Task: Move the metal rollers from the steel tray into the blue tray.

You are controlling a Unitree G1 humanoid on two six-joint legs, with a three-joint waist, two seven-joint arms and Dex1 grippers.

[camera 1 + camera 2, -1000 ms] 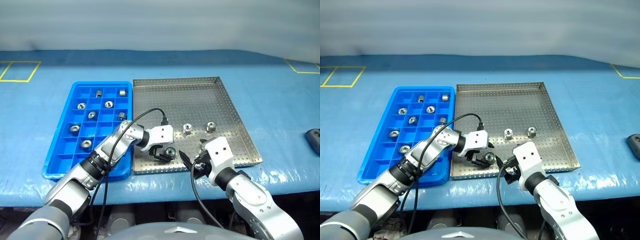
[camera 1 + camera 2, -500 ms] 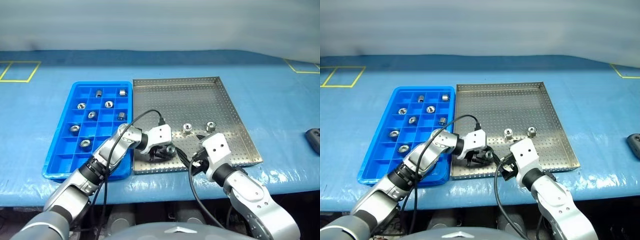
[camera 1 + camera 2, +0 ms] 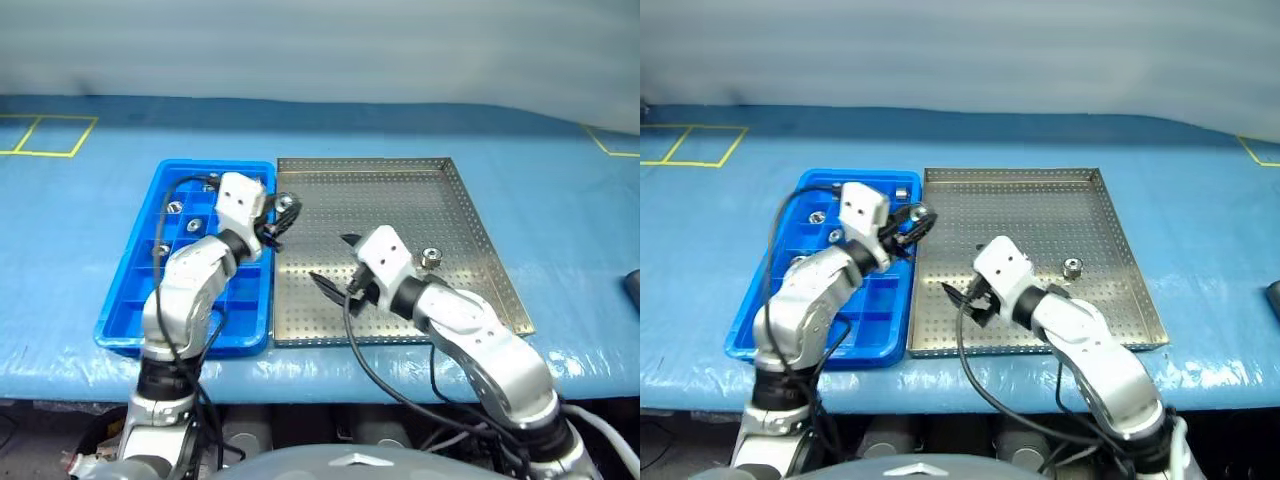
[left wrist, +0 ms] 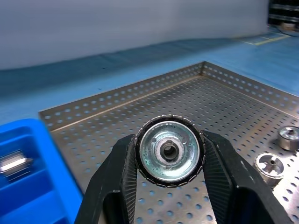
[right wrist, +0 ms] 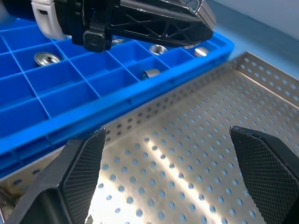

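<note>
- The blue tray (image 3: pixel 120 322) lies at the left of the blue surface (image 3: pixel 80 220), touching the steel tray's left rim; several metal rollers (image 5: pixel 46 58) already sit in its far compartments.
- The left gripper (image 4: pixel 169 156) has its jaws clamped on one roller (image 4: pixel 169 150), holding it by the rim with the centre hole facing the wrist camera. In the head views it hangs above the seam between the two trays.
- The empty compartments lie to the left of and nearer than the held roller, so I judge the coming move to be leftward and down.
- The steel tray (image 3: pixel 440 185) sits right of centre, with two rollers (image 3: pixel 431 257) visible on it.
- The right gripper (image 3: pixel 335 265), jaws spread wide and empty, hovers over the tray's near middle, and is the arm closer to those rollers.
</note>
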